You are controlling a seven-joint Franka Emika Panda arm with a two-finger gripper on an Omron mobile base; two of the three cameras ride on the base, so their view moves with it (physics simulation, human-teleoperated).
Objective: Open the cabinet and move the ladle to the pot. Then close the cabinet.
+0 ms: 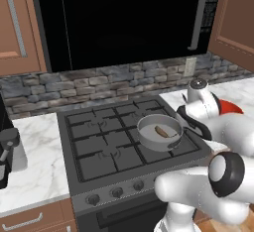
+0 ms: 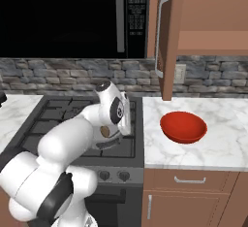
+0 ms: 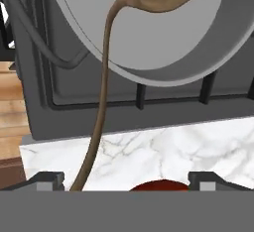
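The grey pot (image 1: pixel 158 136) sits on the stove's front right burner, and the ladle's brown scoop (image 1: pixel 161 131) lies inside it. In the hand view the ladle (image 3: pixel 101 92) runs from the scoop in the pot (image 3: pixel 149 47) over the rim and down between my fingertips. My gripper (image 3: pixel 126 180) is open, just right of the pot. The thin handle passes close to the left fingertip (image 3: pixel 49 179) and is not clamped. The cabinet (image 2: pixel 213 37) on the right stands open, with its door (image 2: pixel 167 37) swung out over the counter.
A red bowl (image 2: pixel 184 126) sits on the marble counter (image 2: pixel 218 143) right of the stove (image 1: pixel 99 142). The black microwave (image 1: pixel 124 18) hangs above the burners. A closed wall cabinet (image 1: pixel 15 28) is at the far left. The open door overhangs the counter near the stove edge.
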